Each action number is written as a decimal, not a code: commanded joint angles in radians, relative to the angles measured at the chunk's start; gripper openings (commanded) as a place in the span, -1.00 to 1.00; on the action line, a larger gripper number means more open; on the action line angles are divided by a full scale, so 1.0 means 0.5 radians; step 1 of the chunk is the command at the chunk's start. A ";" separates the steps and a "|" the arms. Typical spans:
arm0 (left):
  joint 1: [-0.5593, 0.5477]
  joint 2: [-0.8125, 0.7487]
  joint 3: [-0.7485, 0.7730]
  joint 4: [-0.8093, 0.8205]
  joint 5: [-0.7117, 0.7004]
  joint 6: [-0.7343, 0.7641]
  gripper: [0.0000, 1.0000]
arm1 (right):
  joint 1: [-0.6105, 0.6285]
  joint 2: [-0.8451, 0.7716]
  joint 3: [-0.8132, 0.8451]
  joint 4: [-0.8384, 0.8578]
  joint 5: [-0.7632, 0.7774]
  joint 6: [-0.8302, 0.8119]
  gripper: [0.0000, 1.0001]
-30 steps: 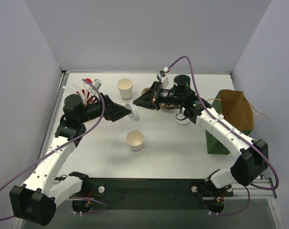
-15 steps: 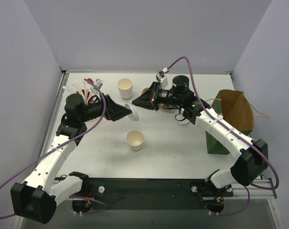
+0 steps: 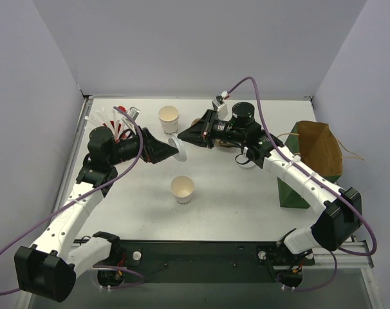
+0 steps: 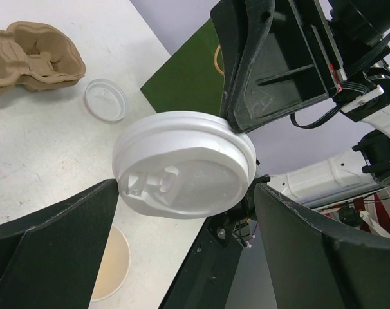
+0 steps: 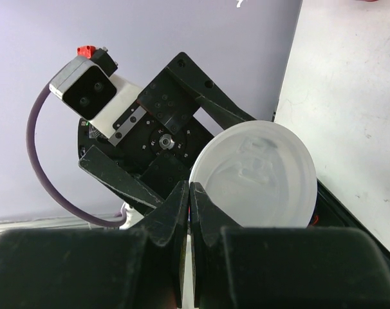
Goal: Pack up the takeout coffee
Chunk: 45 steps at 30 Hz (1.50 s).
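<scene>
A white domed lid (image 3: 180, 149) hangs in the air between the two arms. My right gripper (image 3: 183, 139) is shut on its rim; the right wrist view shows the closed fingertips (image 5: 182, 193) pinching the lid (image 5: 259, 174) at its edge. My left gripper (image 4: 185, 187) stands wide open, one finger on each side of the lid (image 4: 182, 164), apart from it. One takeout coffee cup (image 3: 182, 189) stands open-topped below the lid, and a second like it (image 3: 169, 119) stands further back.
A brown pulp carrier (image 4: 34, 55) lies behind the right arm, with a flat white lid (image 4: 105, 100) beside it. A red cup of straws (image 3: 118, 117) stands at the back left. A paper bag (image 3: 320, 148), green outside and brown inside, stands at the right.
The right wrist has shifted very slightly to the left. The lid stays between the two grippers, and both jaws stand as before.
</scene>
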 commanded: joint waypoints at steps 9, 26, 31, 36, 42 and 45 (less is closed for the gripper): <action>-0.032 -0.062 -0.027 0.097 -0.078 -0.021 0.95 | 0.032 -0.040 0.014 0.206 0.160 0.105 -1.00; -0.033 -0.089 -0.042 0.174 -0.168 -0.070 0.95 | 0.059 -0.033 -0.029 0.277 0.194 0.198 -1.00; -0.033 -0.083 -0.048 0.171 -0.171 -0.073 0.87 | 0.065 -0.027 -0.032 0.289 0.194 0.204 -1.00; -0.033 -0.083 -0.045 0.162 -0.174 -0.070 0.75 | 0.071 -0.024 -0.029 0.286 0.191 0.191 -1.00; -0.033 -0.086 -0.027 0.097 -0.186 -0.034 0.64 | 0.075 -0.043 -0.048 0.258 0.212 0.164 -1.00; -0.033 -0.080 -0.014 0.058 -0.189 -0.009 0.59 | 0.078 -0.052 -0.045 0.246 0.221 0.136 -1.00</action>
